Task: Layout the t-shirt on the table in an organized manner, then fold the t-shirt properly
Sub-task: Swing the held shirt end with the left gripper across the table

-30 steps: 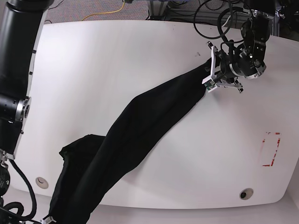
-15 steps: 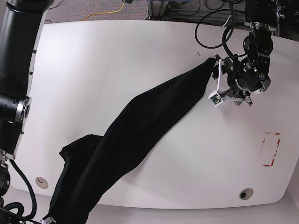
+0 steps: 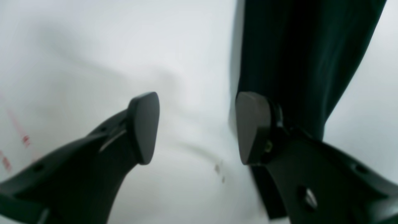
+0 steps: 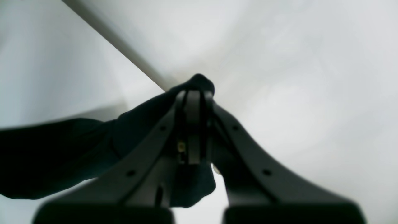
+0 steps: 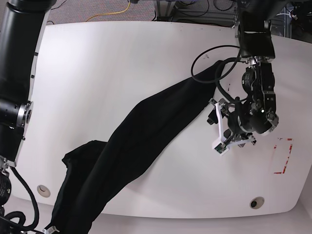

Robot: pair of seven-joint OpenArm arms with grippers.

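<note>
The t-shirt (image 5: 146,141) is being pinched by the right gripper (image 4: 193,93) at seven o'clock; the left gripper (image 3: 196,124), spread and empty, is best re-aimed at the hem.

Grey carpeted floor (image 5: 92,9) lay beyond the far edge, crossed by a yellow cable (image 5: 111,13) (black cables nearby).

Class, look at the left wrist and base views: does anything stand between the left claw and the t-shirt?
Nothing visible does. The open left claw hangs over bare table, with the t-shirt right beside one finger.
</note>
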